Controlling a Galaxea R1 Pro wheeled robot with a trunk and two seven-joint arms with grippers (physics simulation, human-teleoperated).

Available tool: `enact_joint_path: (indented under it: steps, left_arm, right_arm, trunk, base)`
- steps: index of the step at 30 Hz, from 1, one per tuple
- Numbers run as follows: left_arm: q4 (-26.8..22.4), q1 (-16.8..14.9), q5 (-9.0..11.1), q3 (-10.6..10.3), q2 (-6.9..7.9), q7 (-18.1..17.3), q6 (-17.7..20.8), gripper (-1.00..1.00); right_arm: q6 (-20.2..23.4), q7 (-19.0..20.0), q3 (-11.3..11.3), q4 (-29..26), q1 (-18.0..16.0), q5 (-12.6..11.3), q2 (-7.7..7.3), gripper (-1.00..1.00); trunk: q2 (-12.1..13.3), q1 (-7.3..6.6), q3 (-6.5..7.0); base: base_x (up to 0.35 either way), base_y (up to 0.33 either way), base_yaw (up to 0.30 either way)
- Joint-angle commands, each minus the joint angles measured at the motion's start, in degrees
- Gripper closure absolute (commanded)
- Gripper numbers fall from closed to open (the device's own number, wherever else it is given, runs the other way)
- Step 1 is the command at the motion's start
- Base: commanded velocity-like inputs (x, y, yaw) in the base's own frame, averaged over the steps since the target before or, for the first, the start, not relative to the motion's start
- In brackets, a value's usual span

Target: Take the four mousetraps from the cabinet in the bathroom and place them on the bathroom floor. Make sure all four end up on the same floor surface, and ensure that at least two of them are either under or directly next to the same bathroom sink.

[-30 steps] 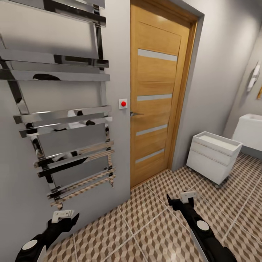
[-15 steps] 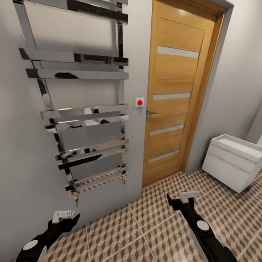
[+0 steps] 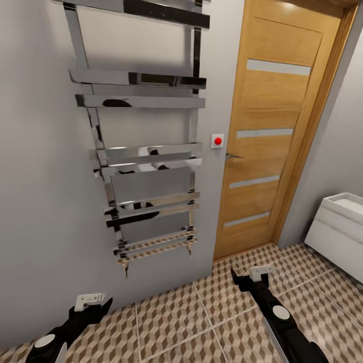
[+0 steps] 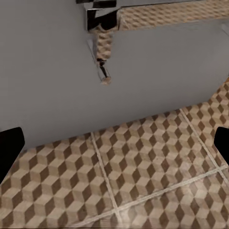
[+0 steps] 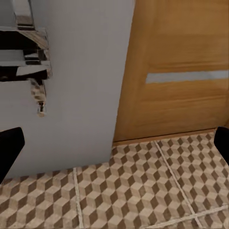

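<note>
There are one chrome ladder-style towel rail, one orange-brown wooden door, one red round wall button, one white drawer unit and two black grippers.

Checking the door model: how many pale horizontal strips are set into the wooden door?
4, stacked down the wooden door: one near its top, one level with the handle, two below. Its top edge is cropped, so more may be hidden.

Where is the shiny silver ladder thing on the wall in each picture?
Head view: the chrome towel rail hangs on the grey wall, left of the wooden door.
Left wrist view: its lowest bar and foot show at the upper edge, above the tiled floor.
Right wrist view: its lower bars show at the upper left, beside the door.
Shared landmark: the cube-patterned floor meeting the grey wall.
</note>
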Motion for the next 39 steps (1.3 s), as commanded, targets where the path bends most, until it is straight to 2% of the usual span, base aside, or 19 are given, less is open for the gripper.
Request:
enact_joint_path:
  steps: [1, 35, 39]
  left_arm:
    - [0.1, 0.0, 0.1, 0.1, -0.08, -0.3, 0.4, -1.00]
    - [1.2, 0.0, 0.0, 0.0, -0.27, -0.3, 0.4, -1.00]
    - [1.2, 0.0, 0.0, 0.0, -0.68, -0.3, 0.4, -1.00]
  right_arm:
    - [0.0, 0.1, 0.0, 0.0, 0.0, 0.1, -0.04, -1.00]
    - [0.0, 0.0, 0.0, 0.0, 0.0, 0.1, -0.04, -1.00]
    - [0.0, 0.0, 0.0, 0.0, 0.0, 0.2, -0.02, -1.00]
  trunk:
    - [0.0, 0.00, -0.07]
    - [0.0, 0.00, -0.09]
    - [0.0, 0.00, -0.09]
  base:
    - [0.000, 0.000, 0.280]
    - [0.000, 0.000, 0.287]
    - [0.000, 0.000, 0.288]
